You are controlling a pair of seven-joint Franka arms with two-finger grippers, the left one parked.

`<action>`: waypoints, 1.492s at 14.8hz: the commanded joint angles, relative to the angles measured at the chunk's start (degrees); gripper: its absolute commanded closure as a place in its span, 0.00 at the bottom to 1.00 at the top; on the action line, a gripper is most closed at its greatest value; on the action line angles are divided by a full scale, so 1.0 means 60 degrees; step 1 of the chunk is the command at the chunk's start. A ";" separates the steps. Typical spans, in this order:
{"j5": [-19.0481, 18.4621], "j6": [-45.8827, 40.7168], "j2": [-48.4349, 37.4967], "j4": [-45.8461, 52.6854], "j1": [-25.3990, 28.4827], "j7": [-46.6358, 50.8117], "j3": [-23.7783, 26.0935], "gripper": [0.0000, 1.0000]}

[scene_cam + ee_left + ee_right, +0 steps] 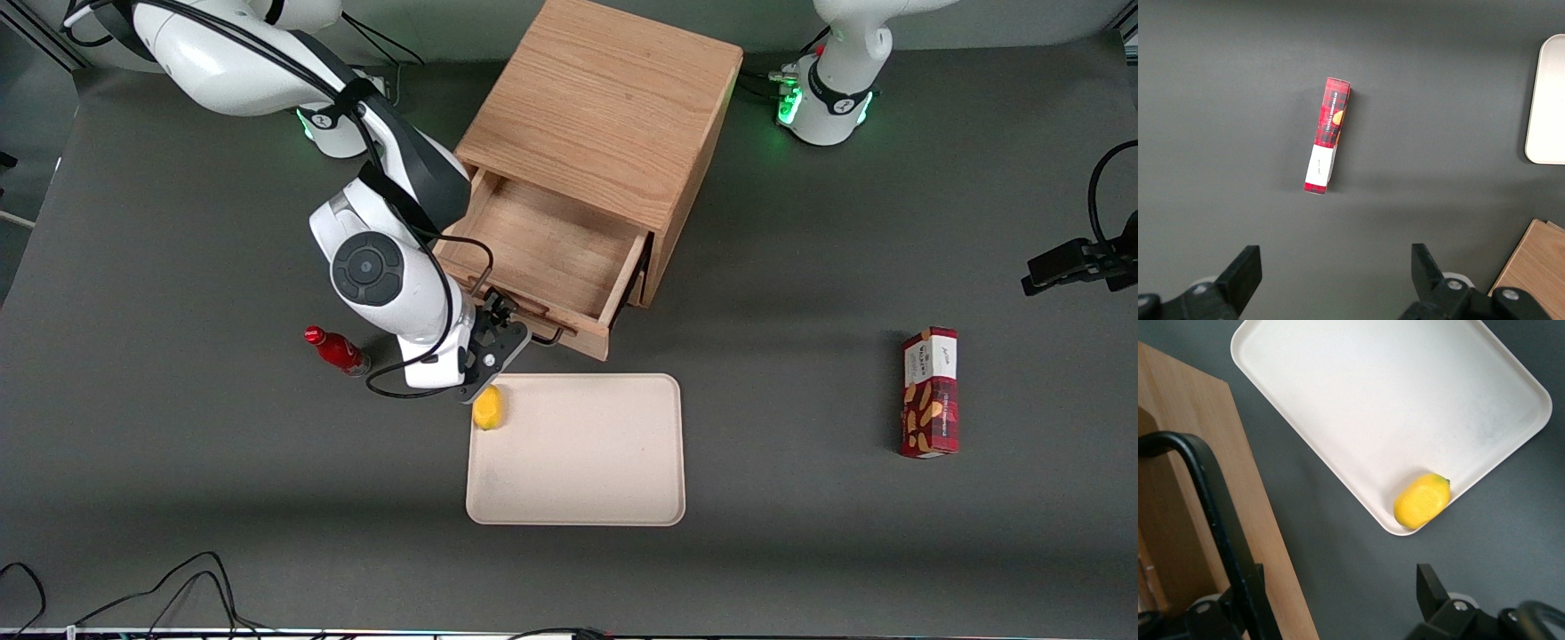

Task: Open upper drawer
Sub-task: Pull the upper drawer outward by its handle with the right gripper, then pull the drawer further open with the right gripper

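The upper drawer stands pulled well out of the oak cabinet, and its wooden inside shows nothing in it. Its black wire handle runs along the drawer front, on the side nearer the front camera. My gripper hangs at the end of that handle, toward the working arm's end of the table, just above the tray's corner. In the right wrist view the gripper is open, with part of the drawer front and grey table between the fingers. The handle passes in front of one finger, which is behind it.
A cream tray lies in front of the drawer with a yellow lemon in its corner under my gripper. A small red bottle lies beside my arm. A red snack box lies toward the parked arm's end.
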 commanded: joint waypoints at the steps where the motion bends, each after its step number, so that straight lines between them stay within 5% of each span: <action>1: -0.0166 -0.0066 0.0305 0.0351 -0.0120 -0.0119 0.0027 0.00; 22: 0.0141 -0.0051 0.1111 0.1435 -0.0413 -0.0119 0.0027 0.00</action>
